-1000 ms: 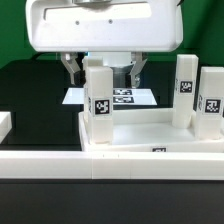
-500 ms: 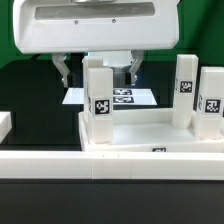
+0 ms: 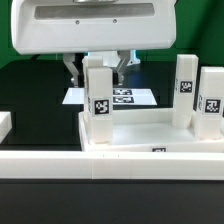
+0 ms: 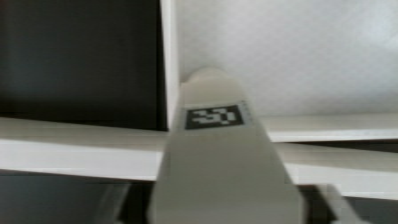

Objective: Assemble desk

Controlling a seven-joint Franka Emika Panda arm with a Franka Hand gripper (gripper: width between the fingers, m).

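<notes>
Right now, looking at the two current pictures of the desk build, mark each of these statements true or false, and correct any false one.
1. The gripper is around the top of an upright leg. True.
2. That leg lies flat on the black table. False: it stands upright at a corner of the desk top.
3. Two more legs stand at the exterior view's right. True.
4. The marker board is lifted by the arm. False: it lies flat on the table behind the desk top.
5. The legs carry black-and-white tags. True.
6. The desk top is bright red. False: it is white.
</notes>
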